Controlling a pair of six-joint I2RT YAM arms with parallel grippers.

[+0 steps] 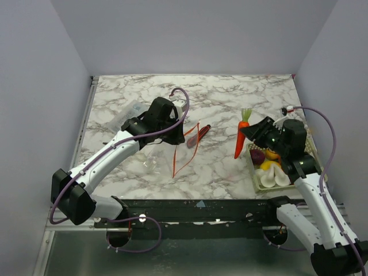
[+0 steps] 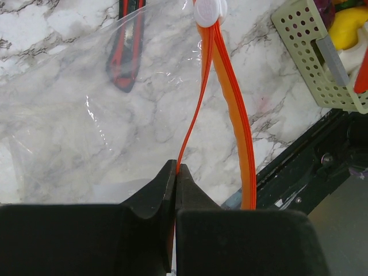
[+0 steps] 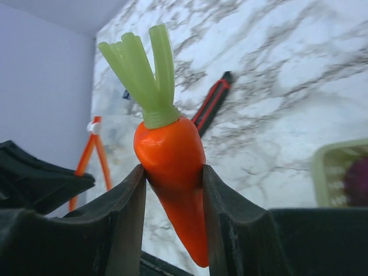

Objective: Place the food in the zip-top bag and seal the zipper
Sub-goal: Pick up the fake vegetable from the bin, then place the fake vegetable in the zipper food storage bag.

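Glossy plastic carrot (image 3: 172,167); clear, crinkled, shiny film zip-top bag (image 2: 75,115) with smooth plastic zipper (image 2: 237,112); marble-patterned worktop (image 1: 230,98), seemingly smooth laminate; perforated matt plastic basket (image 2: 302,54).

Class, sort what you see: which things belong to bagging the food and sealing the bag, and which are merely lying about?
Job: carrot, held by right gripper; zip-top bag; its zipper, pinched by left gripper; toy food in the green basket.
Lying about: red-and-black stick; clear plastic item beyond the left arm.
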